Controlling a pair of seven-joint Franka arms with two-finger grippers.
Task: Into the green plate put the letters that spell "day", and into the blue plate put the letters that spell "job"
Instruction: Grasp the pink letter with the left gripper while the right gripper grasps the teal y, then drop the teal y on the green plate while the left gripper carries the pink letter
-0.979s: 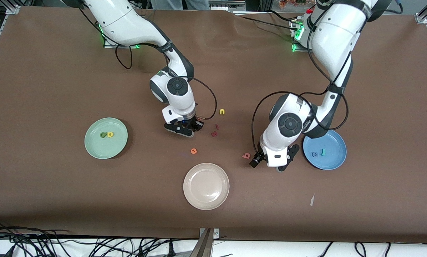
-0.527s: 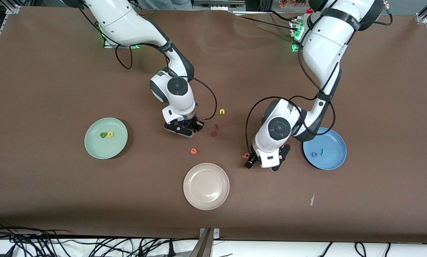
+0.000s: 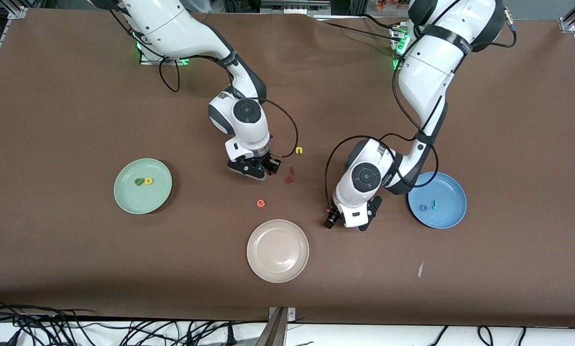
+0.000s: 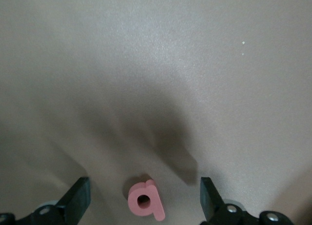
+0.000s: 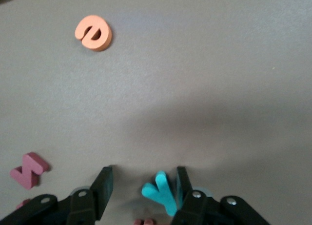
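Note:
The pink b (image 4: 145,201) lies flat on the table between the fingers of my left gripper (image 4: 144,198), which is open and low over it; in the front view that gripper (image 3: 347,221) hides the b. The teal y (image 5: 162,192) lies flat between the fingers of my right gripper (image 5: 143,186), close to one finger (image 5: 182,185), with the jaws apart. In the front view the right gripper (image 3: 258,169) covers the y. The green plate (image 3: 128,194) holds the dark green d (image 3: 138,181) and the yellow a (image 3: 148,181). The blue plate (image 3: 450,192) holds the blue o (image 3: 424,208) and the teal j (image 3: 434,205).
A beige plate (image 3: 277,269) sits nearer the front camera, between the two grippers. An orange e (image 3: 261,203), two dark red letters (image 3: 289,180) and a yellow letter (image 3: 299,150) lie loose beside the right gripper. A small white scrap (image 3: 420,269) lies near the blue plate.
My left gripper has moved from beside the blue plate toward the right arm's end and now covers the pink b. My right gripper's jaws have opened around the teal y.

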